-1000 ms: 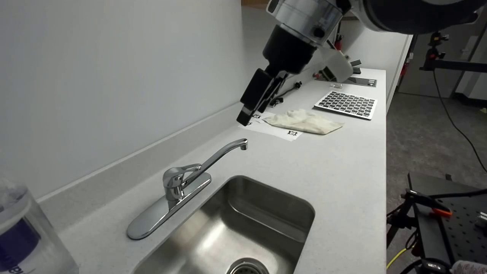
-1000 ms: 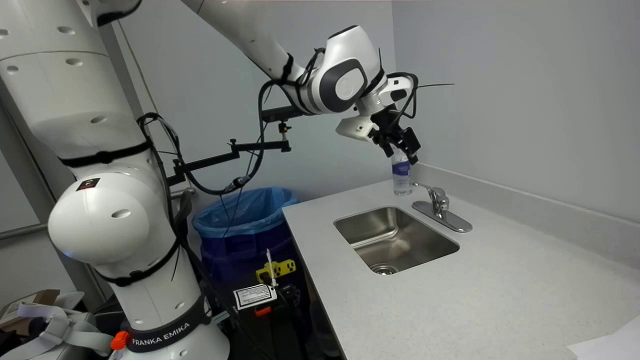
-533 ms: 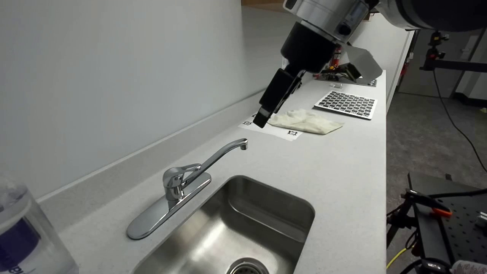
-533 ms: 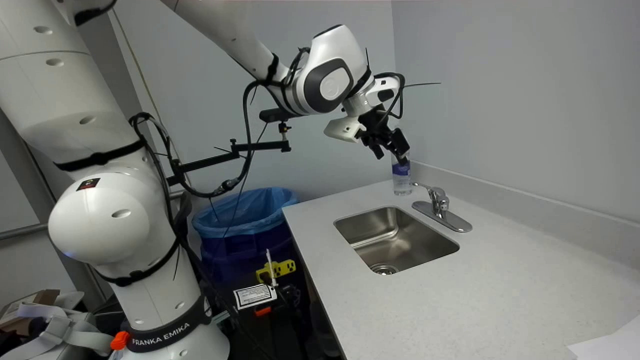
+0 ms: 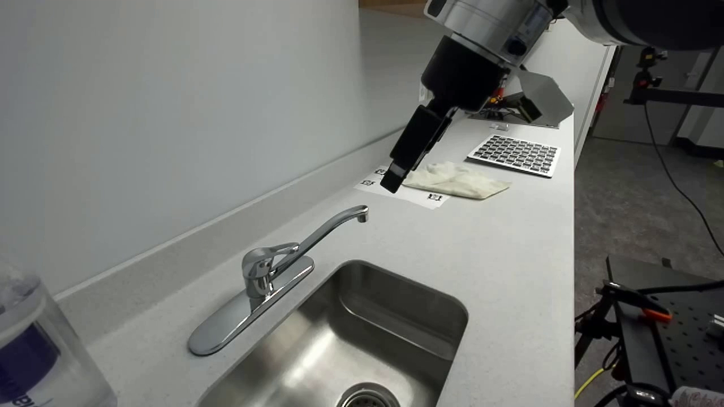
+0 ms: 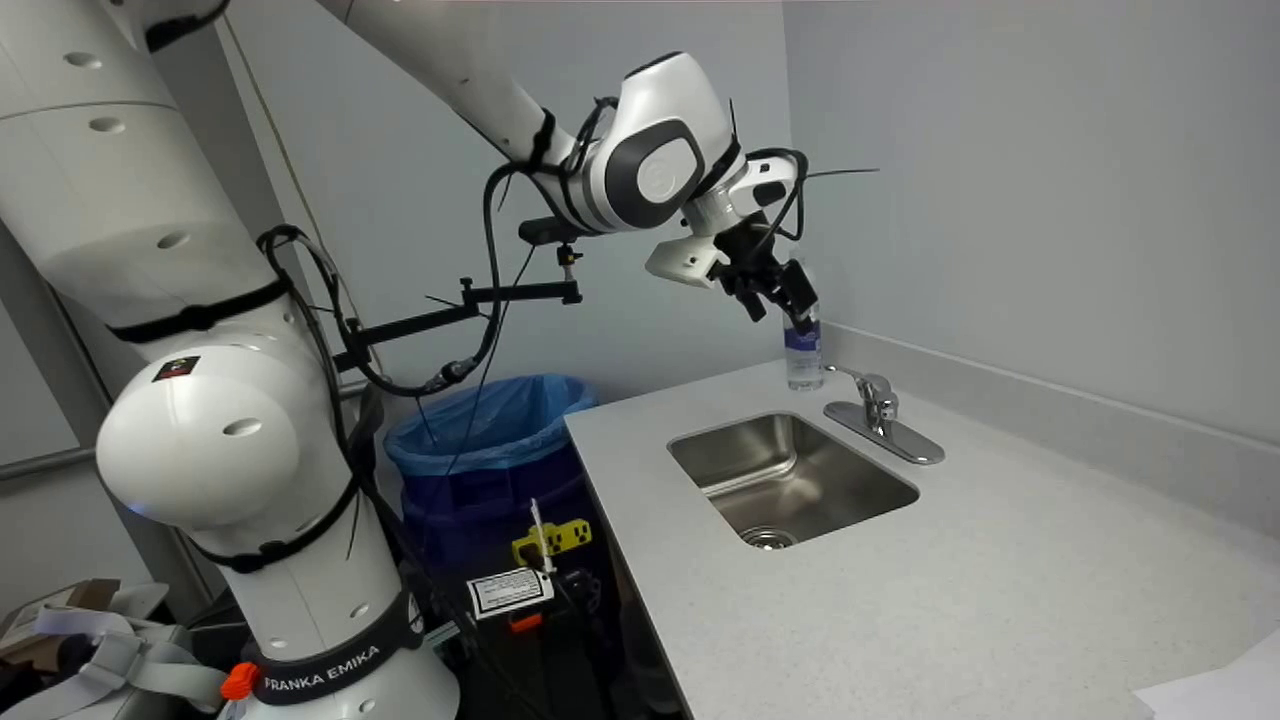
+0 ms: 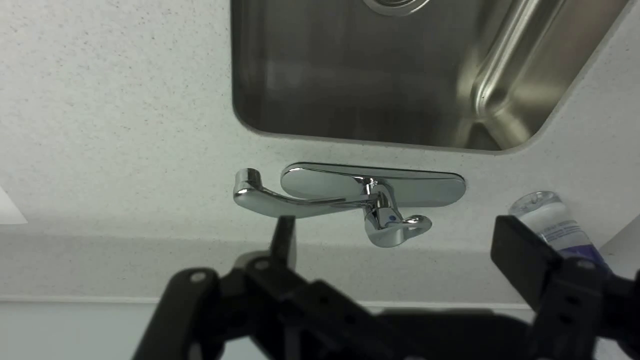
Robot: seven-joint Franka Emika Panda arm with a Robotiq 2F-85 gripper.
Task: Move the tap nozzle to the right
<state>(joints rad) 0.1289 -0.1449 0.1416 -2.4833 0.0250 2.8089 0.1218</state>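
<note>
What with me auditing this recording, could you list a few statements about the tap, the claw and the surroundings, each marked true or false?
1. The claw is open and apart from the spout. True.
2. The spout ends right above the drain. False: it ends over the counter, outside the sink.
3. A bottle and a cloth are on the counter. True.
4. The bottle lies on its side. False: it stands upright.
5. A blue bag lines the bin. True.

The gripper [image 6: 779, 318] is carried by the white arm [image 6: 450, 60] higher than the counter [image 6: 950, 600], its fingers [image 6: 797, 286] parted; a bottle [image 6: 803, 364] is partly hidden behind it. The sink [image 6: 815, 488] is recessed into the counter, the tap [image 6: 880, 408] mounted alongside.
</note>
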